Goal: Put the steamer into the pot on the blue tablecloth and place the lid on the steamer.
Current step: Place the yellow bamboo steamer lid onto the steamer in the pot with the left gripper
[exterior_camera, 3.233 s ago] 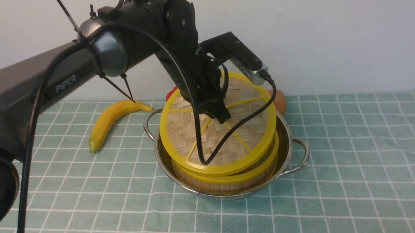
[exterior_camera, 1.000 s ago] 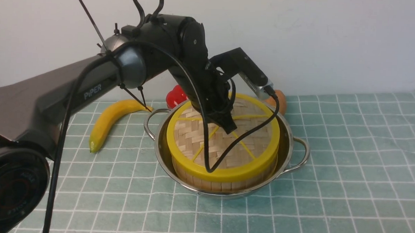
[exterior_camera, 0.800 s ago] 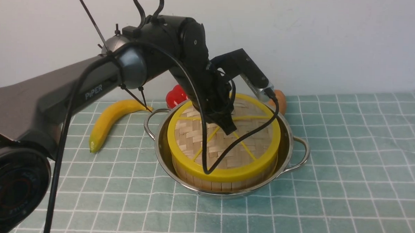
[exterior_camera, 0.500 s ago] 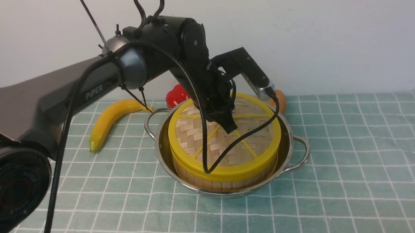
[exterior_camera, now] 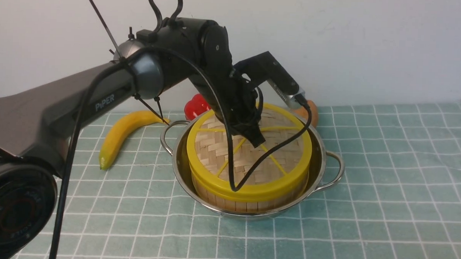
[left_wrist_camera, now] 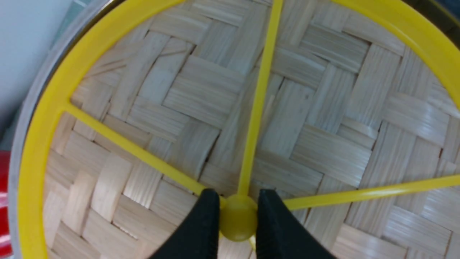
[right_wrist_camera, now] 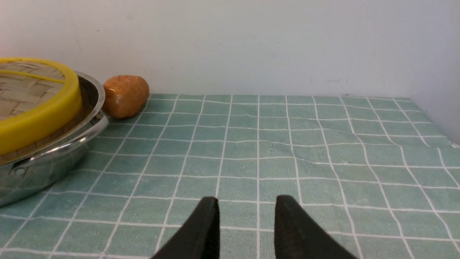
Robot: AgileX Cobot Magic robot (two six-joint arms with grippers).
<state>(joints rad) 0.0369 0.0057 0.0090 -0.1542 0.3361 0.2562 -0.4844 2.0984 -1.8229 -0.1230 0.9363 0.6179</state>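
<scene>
From the front, the pot [exterior_camera: 248, 160] stands near the middle of the blue tablecloth [exterior_camera: 385, 196], towards its far edge; the steamer [exterior_camera: 247, 201] sits inside it, the lid [exterior_camera: 214, 152] flat on top; my left gripper [exterior_camera: 255, 140] reaches down to the lid's centre. At my left wrist, my fingers [left_wrist_camera: 205, 223] pinch the yellow knob [left_wrist_camera: 237, 221] (clamped on both sides). At my right wrist, my right gripper [right_wrist_camera: 246, 219] hangs over bare cloth, jaws apart, holding nothing; an orange-brown lump [right_wrist_camera: 125, 95] lies by the pot's rim.
</scene>
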